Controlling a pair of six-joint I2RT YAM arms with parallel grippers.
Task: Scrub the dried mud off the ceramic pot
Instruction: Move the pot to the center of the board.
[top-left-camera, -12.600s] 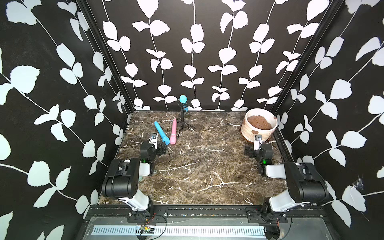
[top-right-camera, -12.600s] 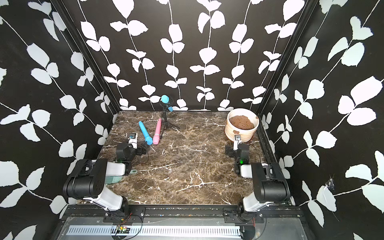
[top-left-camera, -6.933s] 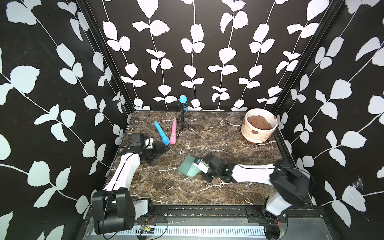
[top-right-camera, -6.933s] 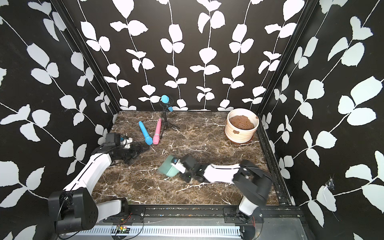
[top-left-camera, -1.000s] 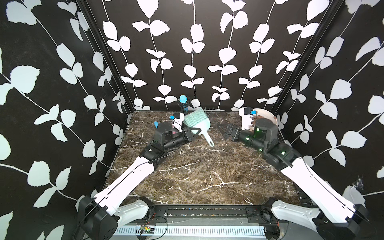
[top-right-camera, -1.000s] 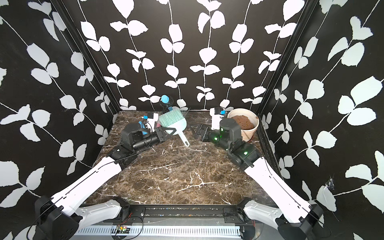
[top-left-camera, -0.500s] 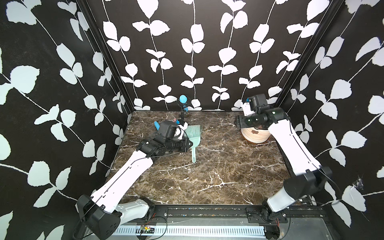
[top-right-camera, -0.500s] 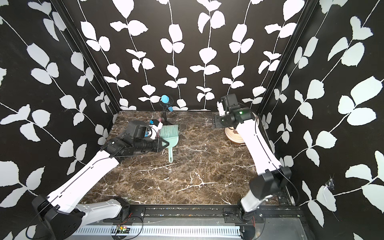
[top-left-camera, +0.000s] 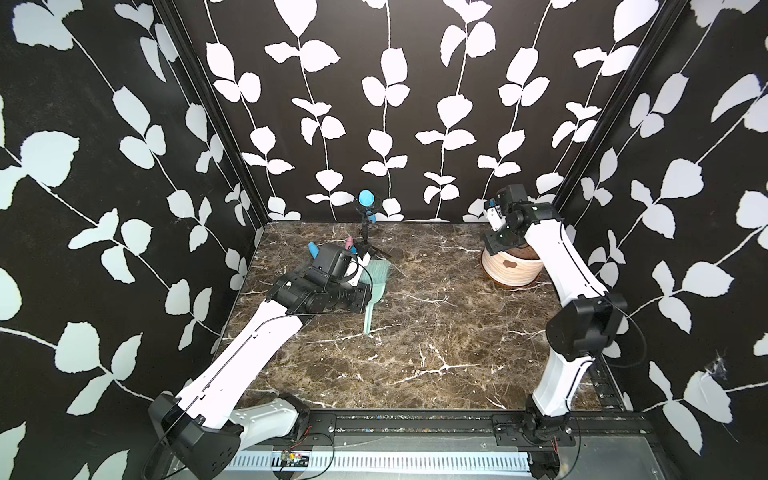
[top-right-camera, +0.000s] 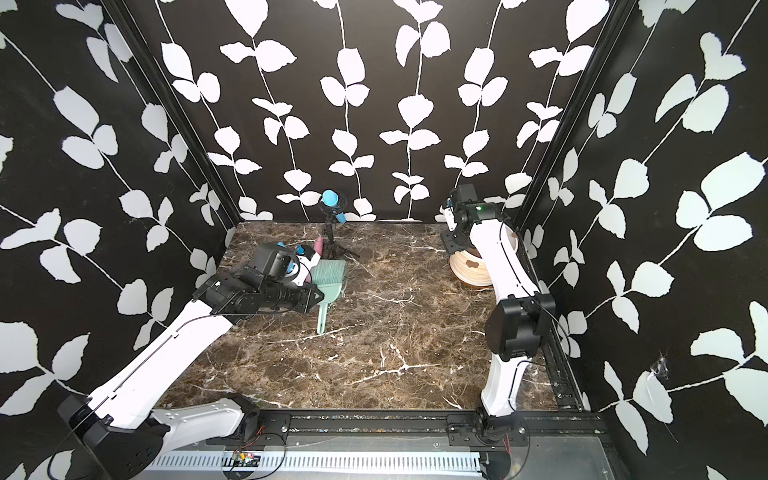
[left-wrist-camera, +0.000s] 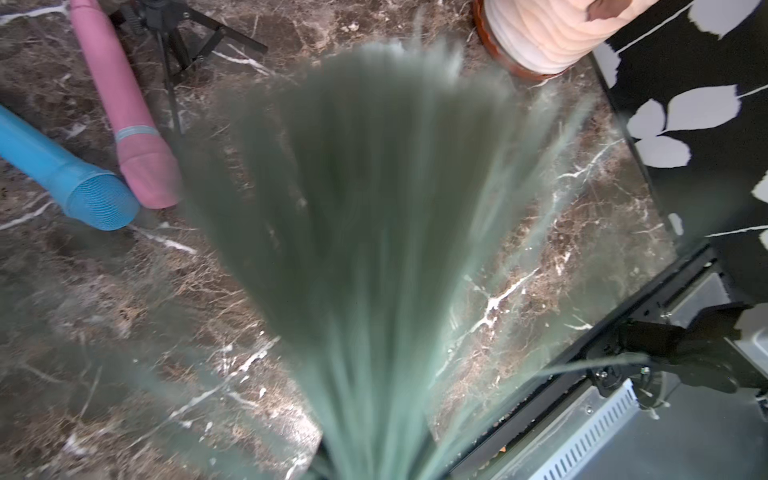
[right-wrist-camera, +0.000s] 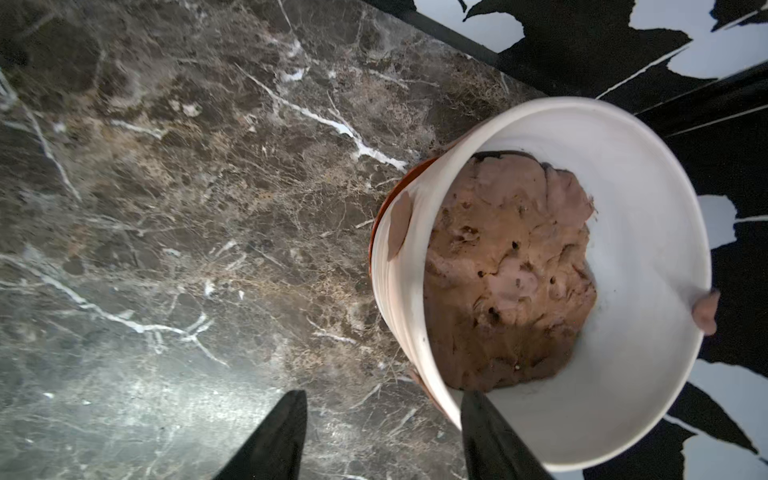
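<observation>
In both top views the ceramic pot (top-left-camera: 512, 270) (top-right-camera: 471, 268) stands upright at the right of the frame, slightly above the middle, in the far right corner of the marble table (top-left-camera: 415, 353), close to the right wall and near the back wall. A blob of dried mud (top-left-camera: 509, 263) (right-wrist-camera: 398, 226) sticks to its ribbed outer wall facing the table's middle, and another (right-wrist-camera: 705, 309) clings to the rim on the opposite side. The right gripper (top-left-camera: 494, 245) (right-wrist-camera: 380, 436) hangs directly over the pot's rim, jaws parted: in the right wrist view one finger (right-wrist-camera: 270, 440) is over the marble outside the pot and the other over the inside, with the pot wall between them; whether either finger touches the wall cannot be told. Brown soil (right-wrist-camera: 507, 270) fills the pot. Bare marble spans the middle of the frame between the pot and the left arm. Left of centre, the left gripper (top-left-camera: 365, 293) is clamped on a teal brush (top-left-camera: 376, 286) (left-wrist-camera: 365, 208), bristles pointing toward the back wall. A blue microphone (left-wrist-camera: 70, 183) and a pink microphone (left-wrist-camera: 124, 108) lie just beside it, near a small tripod (top-left-camera: 365, 232).
</observation>
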